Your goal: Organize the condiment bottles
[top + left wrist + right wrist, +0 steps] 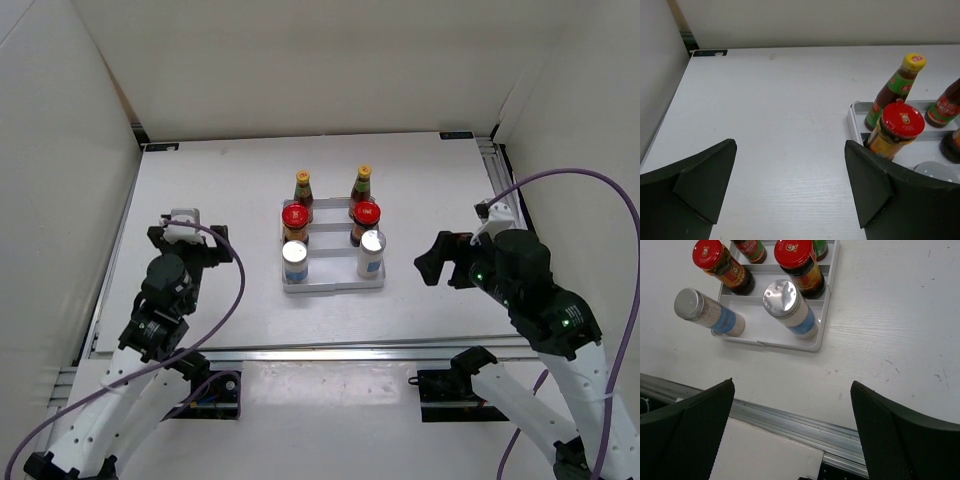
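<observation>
Condiment bottles [296,215] stand untouched, both jaws wide, empty.

Right wrist view — sauce bottles [751,249] cropped at top edge.

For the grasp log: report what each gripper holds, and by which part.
Nothing is held: the left gripper and right gripper both stand open and empty.

Two columns of three, upright on a flat white ridged tray [333,284].
Farthest back stand the left yellow-capped slim sauce bottle [303,187] and the right yellow-capped slim sauce bottle [362,184]. In the middle row are the left red-lidded dark jar [294,218] and the right red-lidded dark jar [366,215]. Nearest are the left silver-topped white shaker [295,258] and the right silver-topped white shaker [371,250]. The left gripper [188,235] and the right gripper [428,262] hang either side, touching nothing.
</observation>
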### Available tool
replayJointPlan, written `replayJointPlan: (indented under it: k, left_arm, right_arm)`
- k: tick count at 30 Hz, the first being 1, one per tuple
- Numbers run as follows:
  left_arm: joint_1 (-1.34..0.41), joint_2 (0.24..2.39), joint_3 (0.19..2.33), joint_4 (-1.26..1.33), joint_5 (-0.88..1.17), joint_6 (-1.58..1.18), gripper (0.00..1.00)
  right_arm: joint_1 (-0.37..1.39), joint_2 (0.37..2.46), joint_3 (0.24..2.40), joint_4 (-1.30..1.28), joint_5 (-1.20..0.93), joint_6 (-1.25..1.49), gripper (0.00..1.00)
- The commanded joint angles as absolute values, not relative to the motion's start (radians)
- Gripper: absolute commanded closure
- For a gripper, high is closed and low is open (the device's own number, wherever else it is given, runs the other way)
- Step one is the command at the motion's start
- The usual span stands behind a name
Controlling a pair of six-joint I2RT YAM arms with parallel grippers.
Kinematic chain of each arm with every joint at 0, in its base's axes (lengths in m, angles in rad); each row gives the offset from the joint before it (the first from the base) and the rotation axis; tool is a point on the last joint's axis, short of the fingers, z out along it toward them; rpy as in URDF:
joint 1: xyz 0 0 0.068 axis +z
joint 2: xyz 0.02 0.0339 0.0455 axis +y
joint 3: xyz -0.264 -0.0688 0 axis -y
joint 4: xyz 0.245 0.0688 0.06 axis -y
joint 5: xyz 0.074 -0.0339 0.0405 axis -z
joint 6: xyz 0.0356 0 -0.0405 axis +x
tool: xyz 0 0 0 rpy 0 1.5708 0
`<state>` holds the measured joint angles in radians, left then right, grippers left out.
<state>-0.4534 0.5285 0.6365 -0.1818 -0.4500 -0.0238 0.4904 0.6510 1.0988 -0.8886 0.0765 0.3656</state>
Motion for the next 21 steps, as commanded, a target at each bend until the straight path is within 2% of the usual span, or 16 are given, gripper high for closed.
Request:
replayJointPlan:
  k: [1, 9, 21]
  left_arm:
    - [-0.449, 0.457, 0.601, -0.206, -0.482, -0.008, 0.00]
    - [-0.449, 0.402, 0.505, -0.239, -0.546, -0.037, 0.00]
    - [-0.449, 0.253, 0.357, -0.063, -0.537, -0.139, 0.00]
  right_arm:
    - [0.489, 0.634, 1.106, -0.877, 0.107, 0.348, 0.00]
    - [0.489, 0.621, 1.102, -0.900, 0.132, 0.367, 0.00]
    - [0.489, 0.591, 1.052, -0.957, 0.207, 0.382, 0.00]
